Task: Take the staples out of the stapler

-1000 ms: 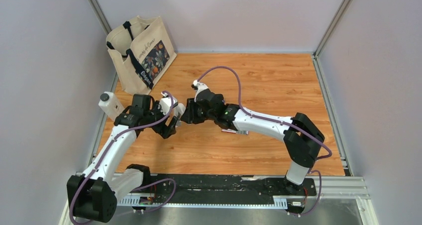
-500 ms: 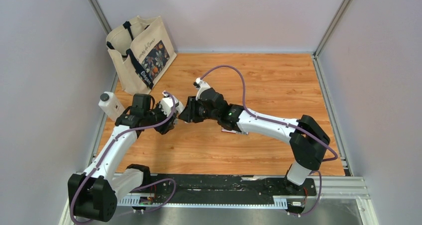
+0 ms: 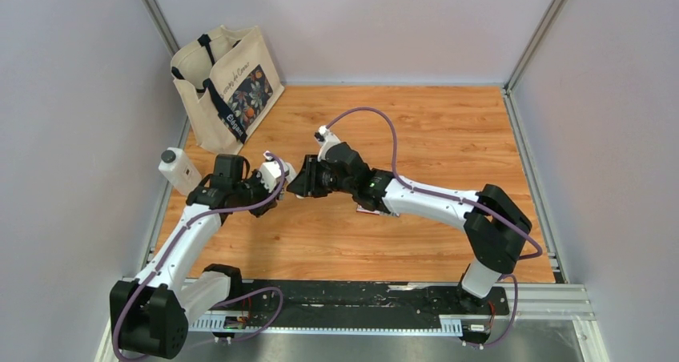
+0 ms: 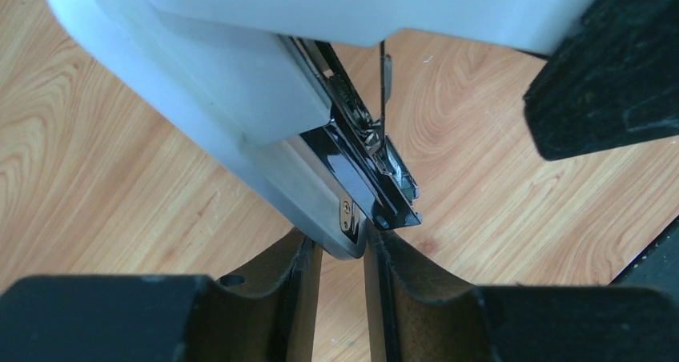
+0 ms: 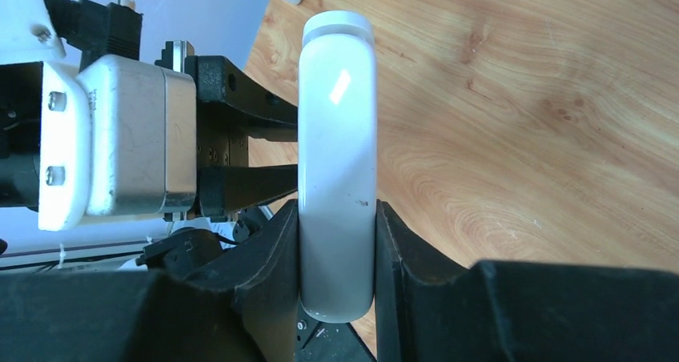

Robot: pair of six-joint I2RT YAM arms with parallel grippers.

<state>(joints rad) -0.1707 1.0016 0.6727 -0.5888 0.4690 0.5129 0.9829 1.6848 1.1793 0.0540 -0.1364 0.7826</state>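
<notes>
Left wrist view is showing the left tool point(image 4: 342, 248) closing from wide open around the stapler point(image 4: 264, 130)'s metal end, grip unclear, the right tool point(image 5: 336, 222) clamping its body.

The left tool point(image 4: 343, 246) has narrowed from wide open onto the stapler point(image 4: 264, 114) tip; the right arm point(image 3: 432, 200) rose slightly.

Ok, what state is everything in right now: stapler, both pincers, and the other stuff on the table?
stapler: held above the table, metal staple rail exposed
right pincer: shut on the stapler's white body
left pincer: jaws narrow around the stapler's rail end, firm grip unclear
tote bag: upright, mouth open, back left corner
white bottle: black cap on, at the left edge
</notes>
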